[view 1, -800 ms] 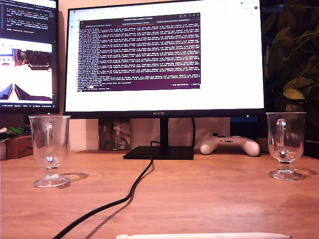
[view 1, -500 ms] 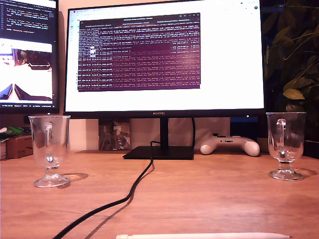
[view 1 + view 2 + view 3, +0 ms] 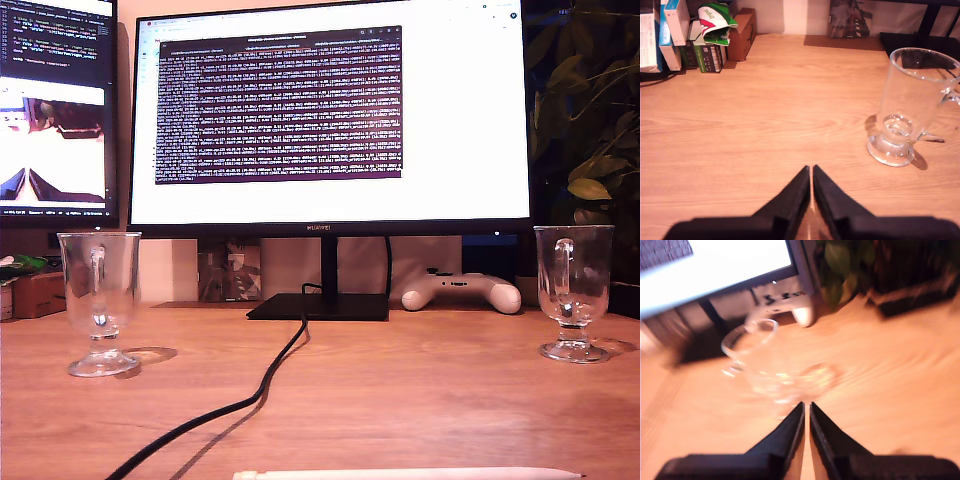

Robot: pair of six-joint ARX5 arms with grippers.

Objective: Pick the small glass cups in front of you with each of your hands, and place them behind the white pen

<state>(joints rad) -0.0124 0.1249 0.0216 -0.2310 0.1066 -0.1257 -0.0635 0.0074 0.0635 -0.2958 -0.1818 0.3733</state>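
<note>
Two clear glass cups stand upright on the wooden desk: one (image 3: 100, 300) at the exterior view's left, the other (image 3: 573, 290) at its right. The white pen (image 3: 410, 474) lies along the near edge of the exterior view. Neither gripper shows in the exterior view. My first gripper (image 3: 811, 170) is shut and empty, low over the desk, with a cup (image 3: 912, 105) standing ahead of it and off to one side. My second gripper (image 3: 806, 406) is also shut and empty. Its view is blurred by motion, and a cup (image 3: 765, 360) shows just beyond its tips.
A black cable (image 3: 230, 405) runs from the monitor stand (image 3: 320, 305) toward the near edge. A white game controller (image 3: 462, 291) lies behind the exterior view's right cup, beside a plant (image 3: 590, 130). Boxes (image 3: 670, 35) stand at the desk's back near the other cup.
Text on the big monitor has scrolled. Both cups, the pen and the cable stay where they were.
</note>
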